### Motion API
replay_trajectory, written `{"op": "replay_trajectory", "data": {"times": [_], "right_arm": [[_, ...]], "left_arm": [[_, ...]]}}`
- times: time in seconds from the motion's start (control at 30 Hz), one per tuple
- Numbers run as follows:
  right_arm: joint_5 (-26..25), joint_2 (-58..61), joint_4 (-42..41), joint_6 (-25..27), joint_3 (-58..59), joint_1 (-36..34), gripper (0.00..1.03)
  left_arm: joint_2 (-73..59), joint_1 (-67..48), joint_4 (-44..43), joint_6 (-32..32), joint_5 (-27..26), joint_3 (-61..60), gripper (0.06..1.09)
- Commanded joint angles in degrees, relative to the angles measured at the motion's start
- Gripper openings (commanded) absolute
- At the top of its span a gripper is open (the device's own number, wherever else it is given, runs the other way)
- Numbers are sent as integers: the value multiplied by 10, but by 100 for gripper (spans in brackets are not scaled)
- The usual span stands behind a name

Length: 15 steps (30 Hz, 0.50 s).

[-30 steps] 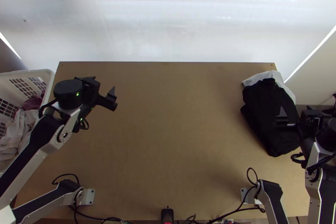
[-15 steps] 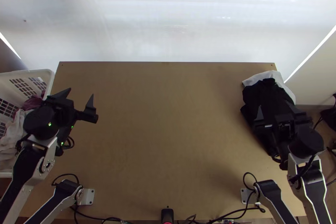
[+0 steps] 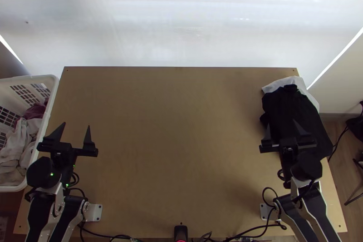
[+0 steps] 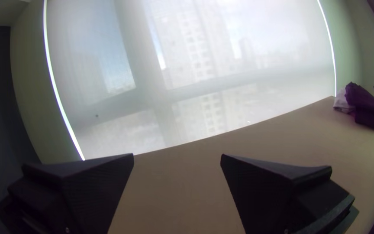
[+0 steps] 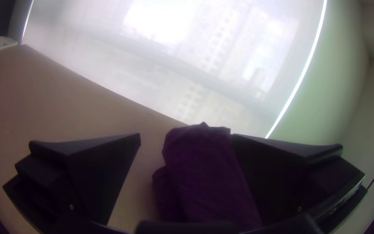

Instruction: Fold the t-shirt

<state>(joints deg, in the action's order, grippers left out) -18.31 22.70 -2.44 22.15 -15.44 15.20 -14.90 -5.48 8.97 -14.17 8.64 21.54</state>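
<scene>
Black cloth (image 3: pixel 290 110) lies folded in a compact stack at the table's right edge, over a white cloth (image 3: pixel 283 83) that peeks out at its far side. My right gripper (image 3: pixel 281 132) is open above the stack's near part; in the right wrist view the gripper (image 5: pixel 187 136) has the dark cloth (image 5: pixel 204 173) beyond its parted fingers, not gripped. At the table's left side my left gripper (image 3: pixel 73 132) stands open, holding nothing. In the left wrist view the same gripper (image 4: pixel 177 155) has bare table between its fingers, and the folded cloth (image 4: pixel 366 108) lies far off.
A white basket (image 3: pixel 53 88) with white and maroon clothes (image 3: pixel 34 111) stands at the table's left edge. Bare wooden table (image 3: pixel 181 128) stretches between the arms. Cables (image 3: pixel 245 232) run along the near edge, and a translucent screen (image 3: pixel 181 24) rises behind the table.
Both arms have drawn back toward the near edge. My right gripper has moved left and nearer from the stack's right side, while the left has come nearer and to the left. The cloths stay put.
</scene>
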Motion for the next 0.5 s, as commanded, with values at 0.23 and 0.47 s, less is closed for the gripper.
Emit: {"op": "replay_trajectory", "data": {"times": [0.23,0.47], "right_arm": [[0,-4,-49,-20,98,31,98],[7,8,5,-18,98,74,98]], "left_arm": [[89,-1,-84,-19,-60,-171,104],[131,2,3,-23,-75,-171,104]]}}
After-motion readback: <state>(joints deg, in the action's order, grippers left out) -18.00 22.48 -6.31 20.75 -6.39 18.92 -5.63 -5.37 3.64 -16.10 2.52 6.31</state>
